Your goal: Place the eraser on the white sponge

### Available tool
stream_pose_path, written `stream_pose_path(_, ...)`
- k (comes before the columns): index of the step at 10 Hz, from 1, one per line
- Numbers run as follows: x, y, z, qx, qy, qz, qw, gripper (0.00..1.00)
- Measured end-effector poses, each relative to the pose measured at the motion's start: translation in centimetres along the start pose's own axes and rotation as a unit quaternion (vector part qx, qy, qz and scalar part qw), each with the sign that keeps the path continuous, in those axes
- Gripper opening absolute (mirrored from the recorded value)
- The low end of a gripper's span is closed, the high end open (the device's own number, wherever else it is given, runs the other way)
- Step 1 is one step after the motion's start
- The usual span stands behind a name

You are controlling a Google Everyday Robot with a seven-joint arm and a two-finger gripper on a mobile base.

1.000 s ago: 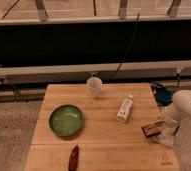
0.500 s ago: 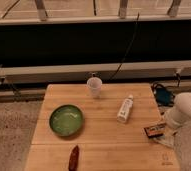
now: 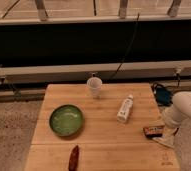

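The eraser (image 3: 152,131), a small dark block with an orange-and-white face, is at the right edge of the wooden table (image 3: 104,150). My gripper (image 3: 166,132) reaches in from the right at the end of the white arm (image 3: 187,110) and is right against the eraser's right end. The white sponge (image 3: 163,142), a thin pale pad, lies just below and to the right of the eraser, partly under the gripper. I cannot tell whether the eraser rests on the table or is lifted.
A white tube (image 3: 124,109) lies in the middle right of the table. A white cup (image 3: 94,86) stands at the back. A green bowl (image 3: 66,120) sits at the left, and a reddish-brown elongated object (image 3: 74,158) lies at the front.
The eraser has turned a little, and my gripper has hardly moved. Everything else on the table is unmoved.
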Motion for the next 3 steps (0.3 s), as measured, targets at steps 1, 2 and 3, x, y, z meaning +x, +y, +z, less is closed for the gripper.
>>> stream_pose_path(1, -0.05, 0.08, 0.05, -0.001, -0.001, 0.0, 1.0, 0.55)
stream_pose_path(2, -0.21, -0.05, 0.21, 0.0, -0.002, -0.002, 1.0, 0.59)
stream_pose_path(3, -0.26, -0.11, 0.22, 0.001, -0.003, -0.004, 1.0, 0.61)
